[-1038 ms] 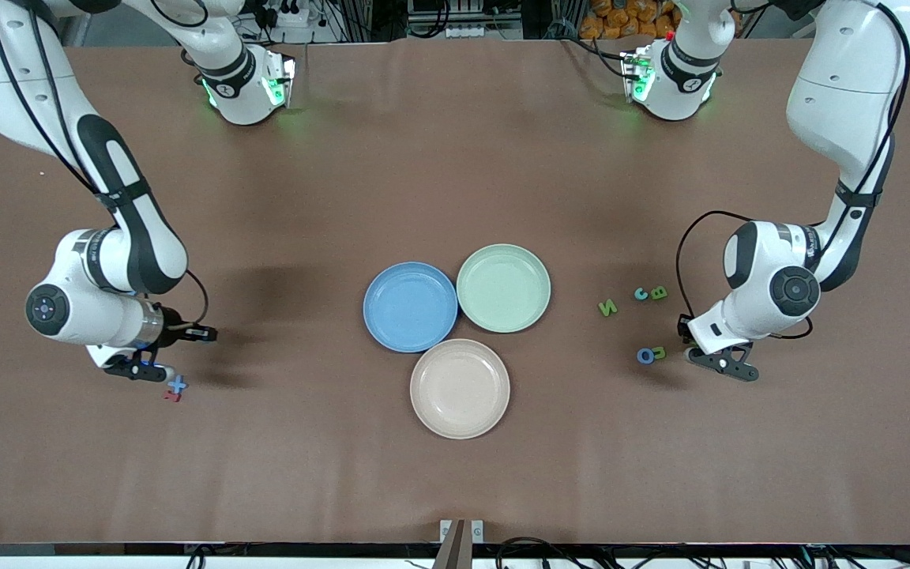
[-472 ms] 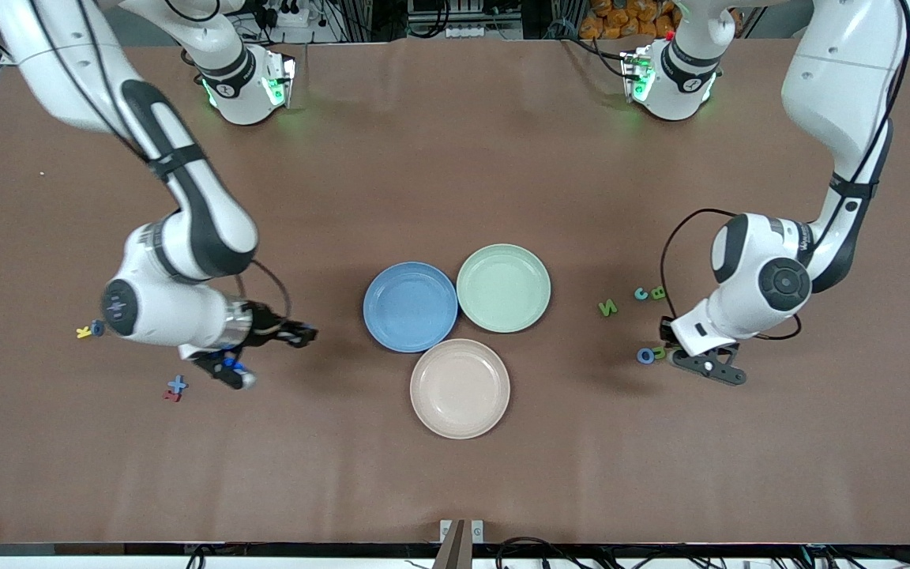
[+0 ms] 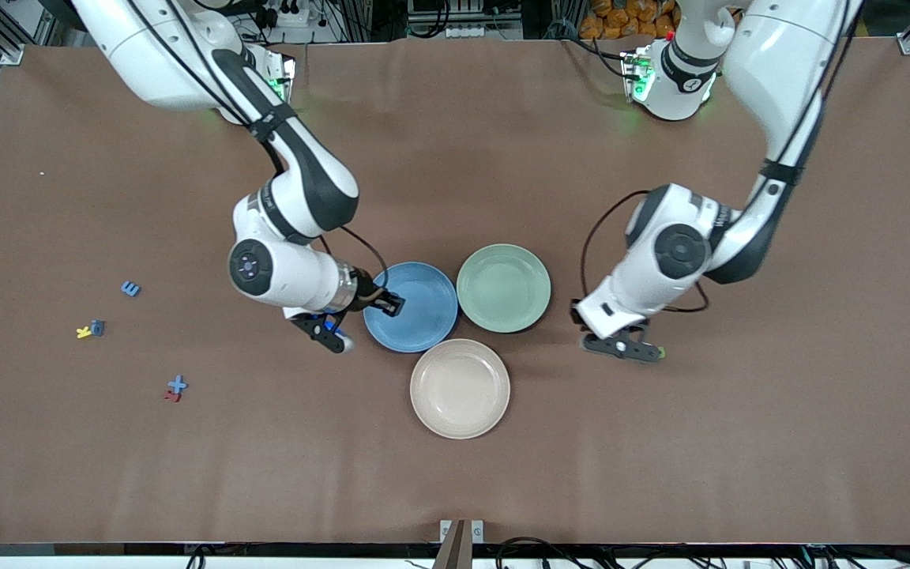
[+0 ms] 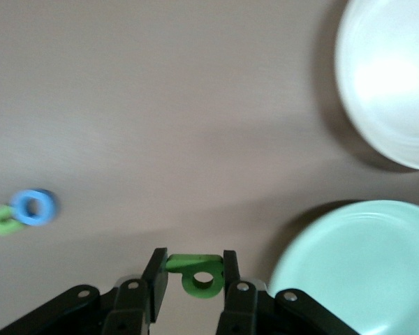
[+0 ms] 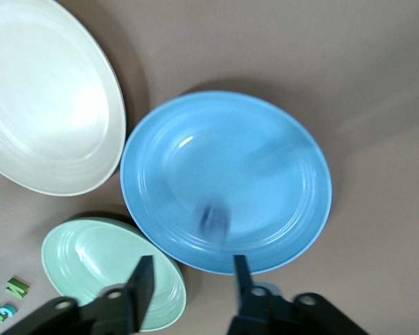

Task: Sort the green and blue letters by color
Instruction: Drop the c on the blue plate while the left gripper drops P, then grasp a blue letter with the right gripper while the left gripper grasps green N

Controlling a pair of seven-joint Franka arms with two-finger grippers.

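Over the blue plate's [image 3: 423,312] nine-o'clock rim, the right gripper [image 5: 190,279] stands spread, a blue letter [image 5: 213,218] dropping; it may bounce out. Left gripper [image 4: 194,278] pinches a green letter [image 4: 197,272] over the surface near the green plate [image 3: 502,287].

Blue plate [image 3: 411,307], green plate [image 3: 503,288], beige plate [image 3: 460,388]

Glossy blue plate [image 5: 265,160] — matt table [image 3: 660,442]

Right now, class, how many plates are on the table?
3. The blue plate lies toward the right arm's end, the green plate beside it toward the left arm's end, the beige plate nearer the camera than both. None looks hidden.
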